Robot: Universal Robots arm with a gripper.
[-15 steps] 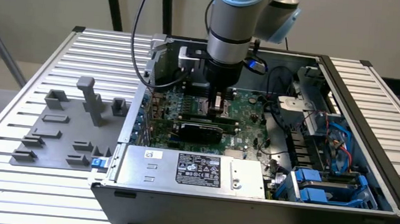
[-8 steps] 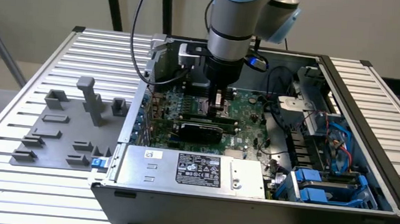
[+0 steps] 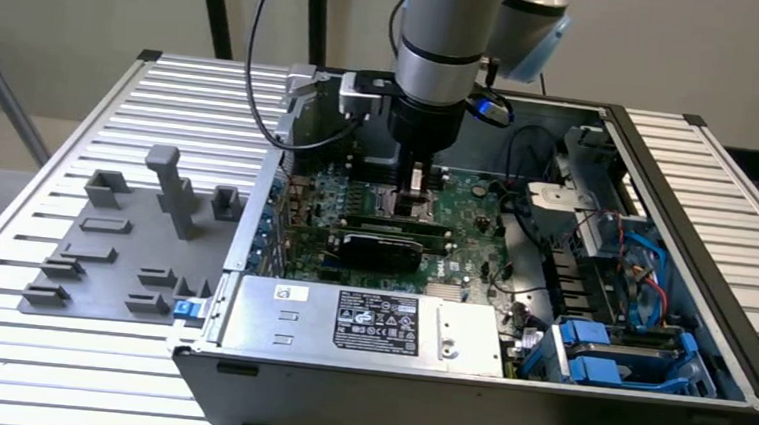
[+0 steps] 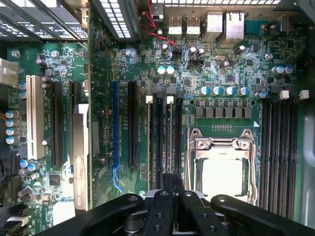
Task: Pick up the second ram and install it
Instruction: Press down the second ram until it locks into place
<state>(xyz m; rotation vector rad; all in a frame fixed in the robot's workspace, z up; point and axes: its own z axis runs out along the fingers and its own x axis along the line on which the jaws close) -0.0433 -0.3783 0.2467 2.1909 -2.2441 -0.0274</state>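
In the exterior view my gripper (image 3: 414,203) reaches straight down into the open computer case (image 3: 694,295), over the large green motherboard (image 3: 467,214). Its fingers are shut. In the wrist view the gripper (image 4: 173,181) hangs over the memory slots (image 4: 162,142) beside the CPU socket (image 4: 221,172). The two black fingers (image 4: 167,184) are pressed together. I cannot tell whether there is a stick between them, or whether it touches a slot.
A dark expansion card (image 3: 384,245) stands just in front of the gripper. The silver power supply (image 3: 372,322) fills the case front, with blue drive bays (image 3: 610,354) and cables (image 3: 540,214) toward the exterior view's right. A grey parts fixture (image 3: 130,245) sits on the slatted table outside.
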